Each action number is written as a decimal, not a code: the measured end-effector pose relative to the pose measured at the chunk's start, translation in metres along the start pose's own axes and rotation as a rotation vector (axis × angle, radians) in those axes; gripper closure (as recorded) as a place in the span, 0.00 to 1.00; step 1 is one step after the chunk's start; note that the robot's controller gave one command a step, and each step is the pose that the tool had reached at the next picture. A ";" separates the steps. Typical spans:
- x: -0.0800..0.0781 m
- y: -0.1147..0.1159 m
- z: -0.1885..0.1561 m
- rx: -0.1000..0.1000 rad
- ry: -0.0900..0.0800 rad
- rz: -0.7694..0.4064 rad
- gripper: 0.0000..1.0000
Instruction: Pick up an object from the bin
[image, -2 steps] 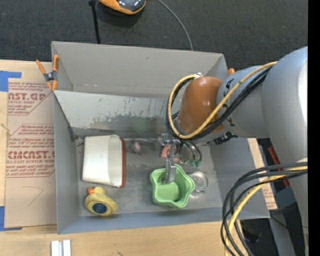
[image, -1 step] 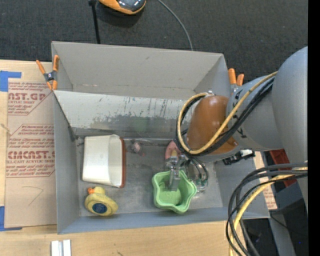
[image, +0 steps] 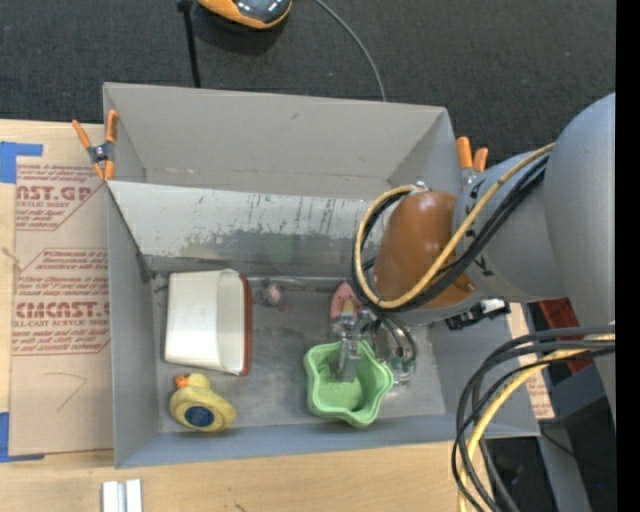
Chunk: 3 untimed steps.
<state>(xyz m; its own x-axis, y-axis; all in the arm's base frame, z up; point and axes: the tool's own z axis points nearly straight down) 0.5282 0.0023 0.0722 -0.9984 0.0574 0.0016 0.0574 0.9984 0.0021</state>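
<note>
The arm reaches in from the right and bends down into the grey bin (image: 270, 130). Its orange wrist cover (image: 420, 245) and looped yellow and black cables (image: 375, 250) hang over the right half of the floor. The hand (image: 348, 358) is low at the front right of the bin, with its tip down inside a green cup (image: 340, 402) that has a wavy, star-like rim. From where I stand, the metal of the hand sits within the cup's hollow, towards its back edge. I cannot tell whether the hand is open or closed, or whether it has any grip on the cup. The cup stands upright on the bin floor, close to the front wall.

Just behind the hand, partly hidden by the wrist, a small pink thing (image: 343, 297) lies on the floor; I cannot make out what it is. A little further left, near the back wall, is a tiny pinkish-grey bit (image: 271, 293). Well to the left lies a white box (image: 200, 318) with a red strip along its right side, flat on the floor and apart from the cup. In front of it, in the front left corner, sits a yellow toy duck (image: 200, 405) with a blue spot, near the box but not touching it as far as I can see.
</note>
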 end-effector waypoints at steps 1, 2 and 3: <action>-0.005 0.009 -0.086 0.000 -0.002 -0.072 1.00; -0.005 0.009 -0.086 0.000 -0.002 -0.072 1.00; -0.009 0.017 -0.178 -0.001 -0.004 -0.050 1.00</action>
